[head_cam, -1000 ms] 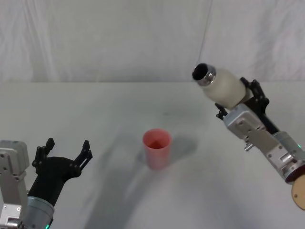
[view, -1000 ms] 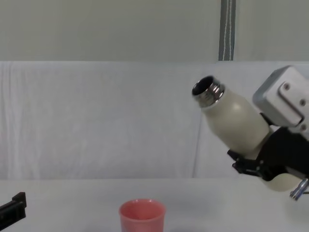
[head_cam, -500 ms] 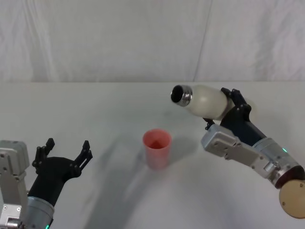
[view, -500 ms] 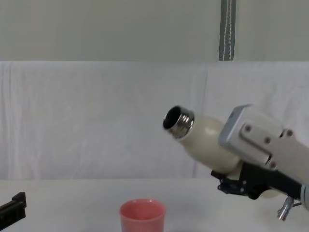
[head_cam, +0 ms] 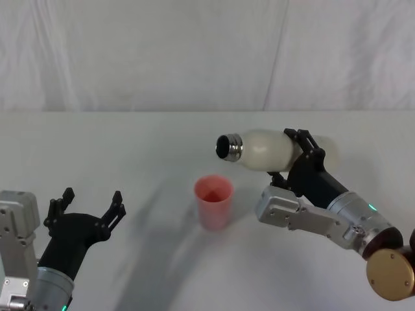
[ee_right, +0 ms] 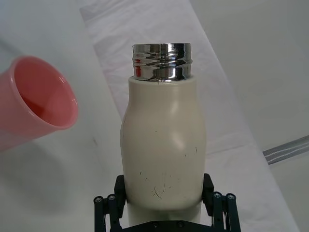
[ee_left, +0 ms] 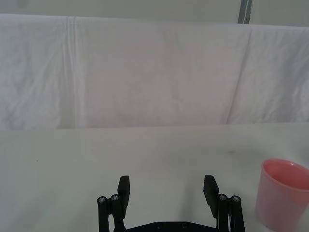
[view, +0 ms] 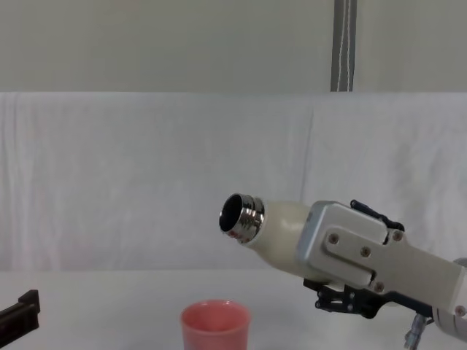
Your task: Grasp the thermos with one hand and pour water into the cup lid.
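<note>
Head view: right gripper [head_cam: 303, 155] clamps the thermos [head_cam: 259, 148], tipped near level, steel neck above and just right of the cup lid [head_cam: 213, 200] on the table [head_cam: 130, 142]. Left gripper [head_cam: 87, 206] idle near the left edge, its 2 fingers spread.

Chest view: mouth possibly just above the cup rim.

Right wrist view: fingers [ee_right: 216, 205] pinch the body.

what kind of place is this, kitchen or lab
Probably a robot test bench, not a kitchen: a bare white table backed by a white cloth backdrop, holding just a pink cup lid under the right gripper's thermos.
</note>
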You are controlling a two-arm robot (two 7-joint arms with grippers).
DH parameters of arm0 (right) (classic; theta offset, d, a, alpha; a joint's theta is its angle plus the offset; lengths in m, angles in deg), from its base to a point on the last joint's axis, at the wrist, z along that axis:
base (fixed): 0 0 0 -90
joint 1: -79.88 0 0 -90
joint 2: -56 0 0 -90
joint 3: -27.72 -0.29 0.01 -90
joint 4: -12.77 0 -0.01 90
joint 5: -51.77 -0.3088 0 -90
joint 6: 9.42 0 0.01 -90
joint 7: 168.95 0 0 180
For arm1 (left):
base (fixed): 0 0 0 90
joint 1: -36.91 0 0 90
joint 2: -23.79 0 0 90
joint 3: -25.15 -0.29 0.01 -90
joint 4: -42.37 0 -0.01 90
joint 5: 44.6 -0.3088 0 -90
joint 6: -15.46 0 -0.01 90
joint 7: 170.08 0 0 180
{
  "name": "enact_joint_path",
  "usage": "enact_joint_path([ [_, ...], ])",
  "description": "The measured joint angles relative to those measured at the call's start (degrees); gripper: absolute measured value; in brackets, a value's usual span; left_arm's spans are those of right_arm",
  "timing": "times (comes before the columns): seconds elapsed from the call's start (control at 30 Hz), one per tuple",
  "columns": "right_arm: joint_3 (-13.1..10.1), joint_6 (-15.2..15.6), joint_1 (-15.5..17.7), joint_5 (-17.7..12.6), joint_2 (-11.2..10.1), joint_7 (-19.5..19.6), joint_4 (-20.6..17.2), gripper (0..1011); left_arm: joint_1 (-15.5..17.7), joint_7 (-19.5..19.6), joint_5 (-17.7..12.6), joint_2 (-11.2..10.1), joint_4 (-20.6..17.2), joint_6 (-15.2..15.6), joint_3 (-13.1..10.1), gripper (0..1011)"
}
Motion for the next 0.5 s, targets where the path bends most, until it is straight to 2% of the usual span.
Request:
enact_joint_path([
  [0.5,0.95,-0.07,-1.15,-0.30,0.95,0.16,2.60,950,0.00,0.00,0.00,0.00,0.00,0.00,0.00,1001],
])
